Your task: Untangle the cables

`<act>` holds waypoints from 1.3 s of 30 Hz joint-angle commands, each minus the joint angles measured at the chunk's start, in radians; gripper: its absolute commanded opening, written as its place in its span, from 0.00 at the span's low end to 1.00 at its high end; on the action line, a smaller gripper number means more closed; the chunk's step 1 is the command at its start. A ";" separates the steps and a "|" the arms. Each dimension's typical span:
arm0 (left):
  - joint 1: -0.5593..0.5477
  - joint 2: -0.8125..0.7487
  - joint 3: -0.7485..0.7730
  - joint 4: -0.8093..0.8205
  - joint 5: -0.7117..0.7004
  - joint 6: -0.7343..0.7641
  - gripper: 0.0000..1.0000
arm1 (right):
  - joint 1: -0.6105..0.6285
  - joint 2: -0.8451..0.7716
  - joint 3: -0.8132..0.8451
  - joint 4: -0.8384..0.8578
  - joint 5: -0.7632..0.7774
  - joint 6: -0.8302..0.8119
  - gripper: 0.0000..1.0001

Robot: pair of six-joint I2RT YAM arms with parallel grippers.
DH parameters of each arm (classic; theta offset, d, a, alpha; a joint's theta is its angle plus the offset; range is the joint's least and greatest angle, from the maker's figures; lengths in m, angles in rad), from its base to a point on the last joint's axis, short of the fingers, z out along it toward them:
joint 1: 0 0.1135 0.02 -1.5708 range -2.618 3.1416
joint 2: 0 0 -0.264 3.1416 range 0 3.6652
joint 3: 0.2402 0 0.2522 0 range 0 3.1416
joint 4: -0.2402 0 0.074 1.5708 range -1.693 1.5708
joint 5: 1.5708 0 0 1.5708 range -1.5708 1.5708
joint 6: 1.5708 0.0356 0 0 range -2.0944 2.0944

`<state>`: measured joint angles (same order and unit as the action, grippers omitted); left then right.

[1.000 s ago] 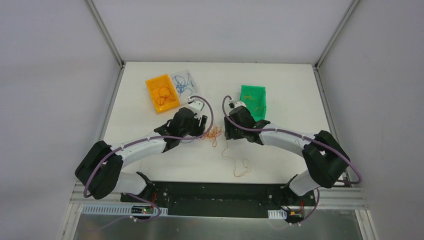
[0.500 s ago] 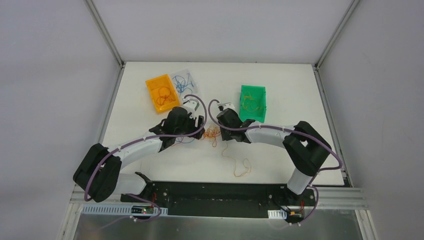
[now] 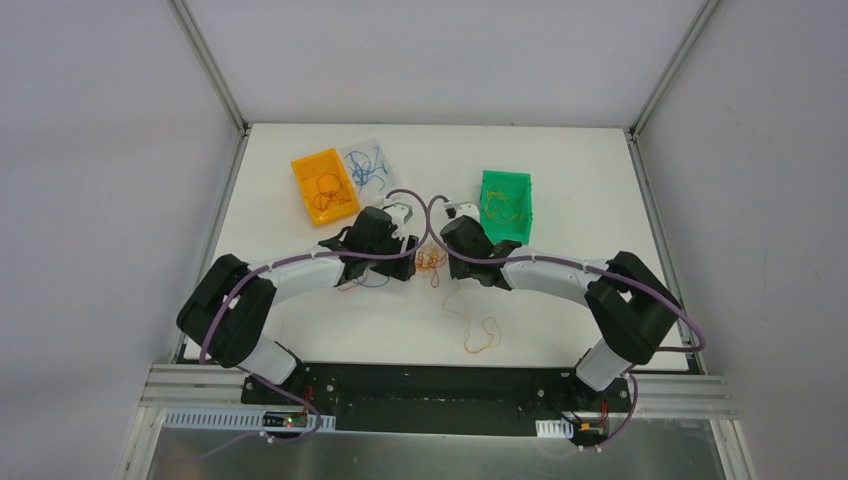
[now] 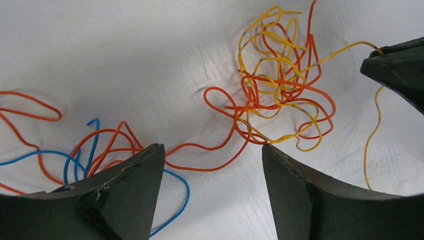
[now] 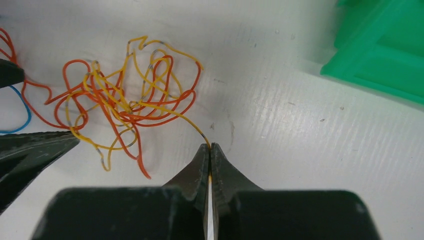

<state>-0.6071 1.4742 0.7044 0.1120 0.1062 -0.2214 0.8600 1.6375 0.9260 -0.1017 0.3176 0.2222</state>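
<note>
Currently, top view: tangled cables at table centre.
Left wrist: left fingers wide, orange strand between them, tangle at 1 o'clock.
Right wrist: right fingers pinching yellow cable.
Step, judged: yellow extraction. Next: slow pull away from knot.

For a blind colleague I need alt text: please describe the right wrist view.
The right claw is shut on a yellow cable leading from a tangle of orange and yellow cables on a white table. A green bin sits at upper right.
</note>
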 commanded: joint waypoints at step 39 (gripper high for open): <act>0.112 -0.158 -0.053 -0.028 -0.318 -0.107 0.00 | -0.602 -0.866 -0.291 -0.274 -0.089 0.225 0.00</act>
<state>-0.5018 1.3411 0.6567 0.0261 -0.2527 -0.3264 0.2600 0.7685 0.6029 -0.4152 0.4736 0.5125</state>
